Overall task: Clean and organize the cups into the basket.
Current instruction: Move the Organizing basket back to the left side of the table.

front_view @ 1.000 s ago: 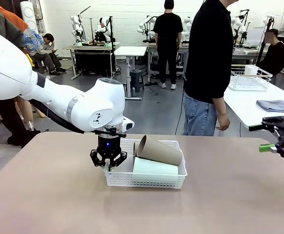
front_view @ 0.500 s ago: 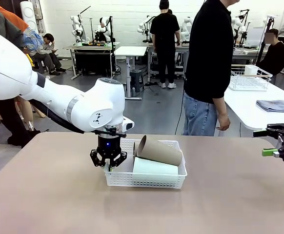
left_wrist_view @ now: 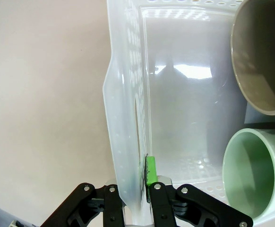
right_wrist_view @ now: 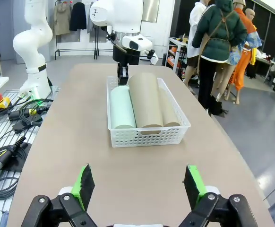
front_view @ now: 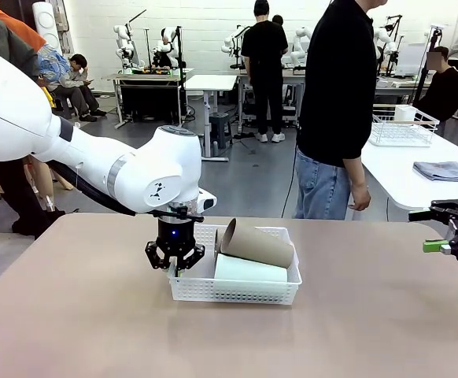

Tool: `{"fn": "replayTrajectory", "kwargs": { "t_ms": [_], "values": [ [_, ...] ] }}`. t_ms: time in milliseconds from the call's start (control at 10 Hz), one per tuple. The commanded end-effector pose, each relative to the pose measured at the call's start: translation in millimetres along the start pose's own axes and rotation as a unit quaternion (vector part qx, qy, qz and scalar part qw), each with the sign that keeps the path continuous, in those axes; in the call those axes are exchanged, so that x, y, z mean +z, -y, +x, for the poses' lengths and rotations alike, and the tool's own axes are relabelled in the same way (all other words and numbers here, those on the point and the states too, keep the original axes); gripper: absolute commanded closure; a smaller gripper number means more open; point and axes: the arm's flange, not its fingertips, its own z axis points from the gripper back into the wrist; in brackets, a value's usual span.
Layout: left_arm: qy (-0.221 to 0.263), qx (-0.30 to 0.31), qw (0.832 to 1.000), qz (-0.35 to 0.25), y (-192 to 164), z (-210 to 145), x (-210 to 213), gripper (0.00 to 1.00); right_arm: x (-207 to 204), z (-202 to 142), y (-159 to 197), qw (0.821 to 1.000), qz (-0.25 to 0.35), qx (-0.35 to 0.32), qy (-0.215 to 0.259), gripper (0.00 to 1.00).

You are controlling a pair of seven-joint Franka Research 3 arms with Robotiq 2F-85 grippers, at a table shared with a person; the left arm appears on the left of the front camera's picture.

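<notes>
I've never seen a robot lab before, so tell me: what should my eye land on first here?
Probably the white basket in the middle of the table, with a mint green cup and tan cups lying on their sides inside it. The left gripper is clamped on the basket's left wall, while the right gripper hangs open at the table's right edge.

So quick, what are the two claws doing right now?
Left gripper: shut on the basket wall.
Right gripper: open, holding nothing, away from the basket.
</notes>
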Motion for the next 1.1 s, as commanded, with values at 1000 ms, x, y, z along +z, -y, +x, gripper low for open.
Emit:
{"fn": "replayTrajectory", "kwargs": {
  "t_ms": [1000],
  "values": [
    [-0.001,-0.001,1.000,0.000,-0.1,-0.9,0.8,1.00,0.2,1.5,-2.3,1.000,0.005,0.002,-0.001,0.00]
  ]
}}
